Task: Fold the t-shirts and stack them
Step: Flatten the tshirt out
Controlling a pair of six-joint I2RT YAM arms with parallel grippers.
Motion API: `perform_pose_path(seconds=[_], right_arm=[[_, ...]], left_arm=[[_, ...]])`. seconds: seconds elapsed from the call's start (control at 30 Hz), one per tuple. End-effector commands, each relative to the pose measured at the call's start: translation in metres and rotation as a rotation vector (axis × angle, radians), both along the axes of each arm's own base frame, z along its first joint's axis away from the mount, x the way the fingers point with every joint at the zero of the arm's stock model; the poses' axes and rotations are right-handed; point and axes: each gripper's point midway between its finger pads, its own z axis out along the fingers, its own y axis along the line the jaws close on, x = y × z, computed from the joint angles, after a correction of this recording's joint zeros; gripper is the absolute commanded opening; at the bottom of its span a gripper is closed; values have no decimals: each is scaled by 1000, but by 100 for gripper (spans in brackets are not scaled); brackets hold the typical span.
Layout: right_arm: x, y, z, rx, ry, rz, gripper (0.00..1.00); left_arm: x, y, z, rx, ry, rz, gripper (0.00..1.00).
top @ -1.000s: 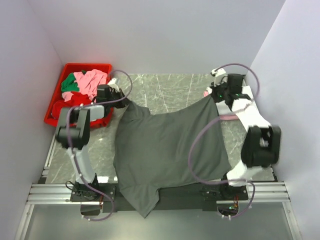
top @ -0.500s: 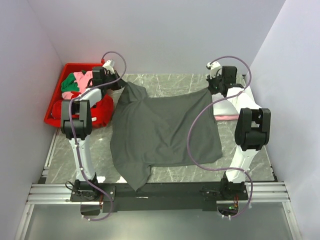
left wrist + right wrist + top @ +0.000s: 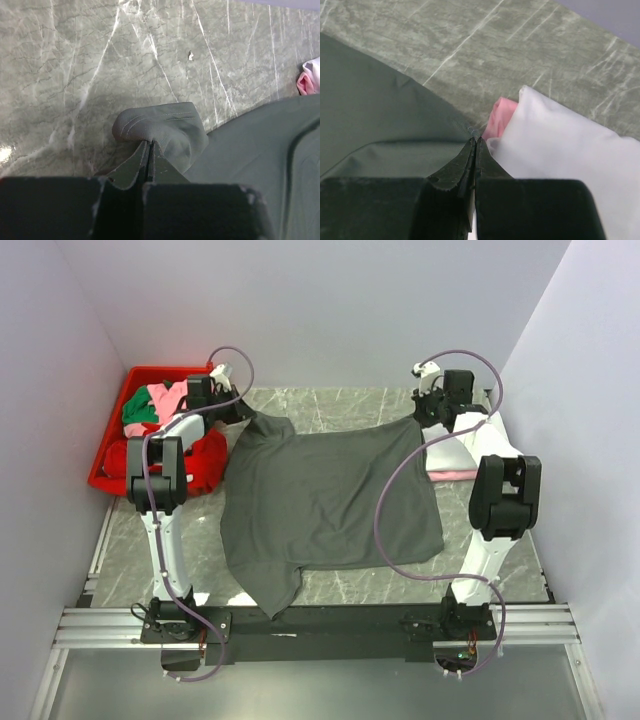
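Note:
A large dark grey t-shirt lies spread over the middle of the marble table. My left gripper is shut on its far left corner, a bunched fold just past the fingertips. My right gripper is shut on its far right corner. A folded white t-shirt lies on a pink one right beside the right gripper; the pair also shows in the top view. More pink, green and red shirts fill the bin.
A red plastic bin stands at the far left, with red cloth hanging over its near side. Grey walls close in the table on three sides. Bare marble shows behind the shirt.
Both grippers have carried the shirt's far corners toward the back of the table, so the shirt slid away from the near edge and lies flatter. Little moved in the last half second.

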Motion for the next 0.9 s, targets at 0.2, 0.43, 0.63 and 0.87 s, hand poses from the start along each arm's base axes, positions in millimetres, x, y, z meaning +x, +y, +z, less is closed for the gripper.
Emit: perform_pose_path(seconds=[0.2, 0.43, 0.63, 0.87], right_arm=[[16, 9, -3, 16, 32, 39, 0], [22, 9, 15, 32, -14, 23, 0], [16, 11, 37, 42, -55, 35, 0], [2, 16, 41, 56, -61, 55, 0]], left_arm=[[7, 16, 64, 35, -149, 37, 1], [6, 3, 62, 3, -159, -55, 1], [4, -2, 73, -5, -204, -94, 1], [-8, -6, 80, -14, -213, -129, 1]])
